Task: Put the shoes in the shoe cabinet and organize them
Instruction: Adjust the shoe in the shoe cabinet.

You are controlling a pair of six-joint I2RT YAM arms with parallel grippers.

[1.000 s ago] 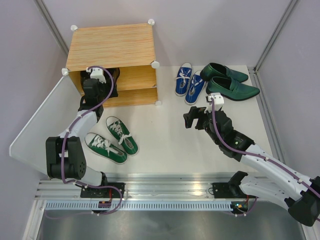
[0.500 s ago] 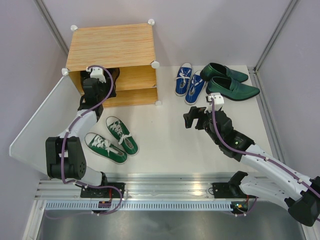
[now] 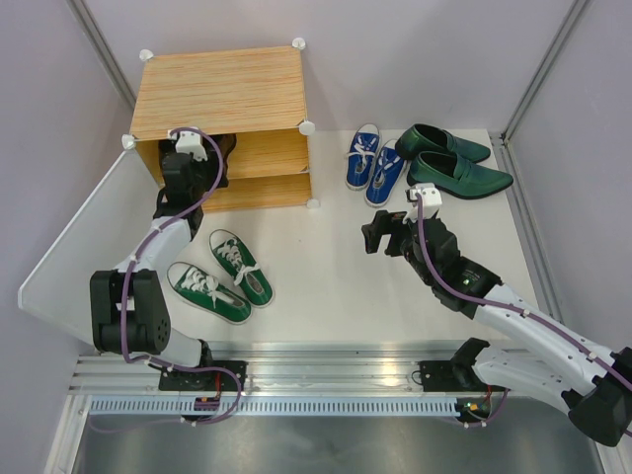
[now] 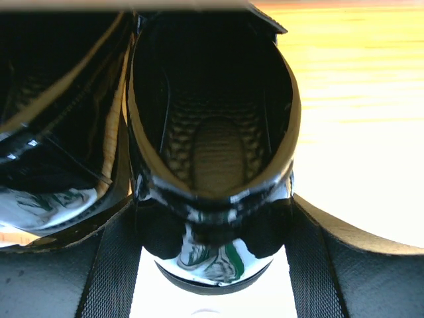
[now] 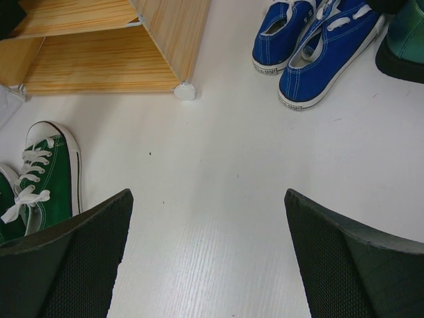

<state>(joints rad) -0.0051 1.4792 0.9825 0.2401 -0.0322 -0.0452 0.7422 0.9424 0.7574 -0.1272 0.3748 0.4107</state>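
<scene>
The light wood shoe cabinet (image 3: 217, 94) stands at the back left. My left gripper (image 3: 188, 163) reaches into its upper shelf and is shut on the heel of a shiny black ankle boot (image 4: 212, 132). The other black boot (image 4: 53, 132) stands just left of it on the same shelf. The green sneakers (image 3: 222, 276) lie on the table in front of the cabinet. The blue sneakers (image 3: 373, 163) and dark-green loafers (image 3: 449, 158) sit at the back right. My right gripper (image 3: 380, 237) is open and empty above the table's middle, and the right wrist view (image 5: 209, 265) shows the same.
The frosted white door panel (image 3: 69, 237) lies open to the left of the cabinet. The lower shelf (image 5: 86, 59) shows bare wood. A green sneaker (image 5: 46, 172) and the blue pair (image 5: 311, 46) show in the right wrist view. Grey walls close in both sides.
My left gripper has shifted slightly further towards the upper shelf with the boot. The right arm has not moved.
</scene>
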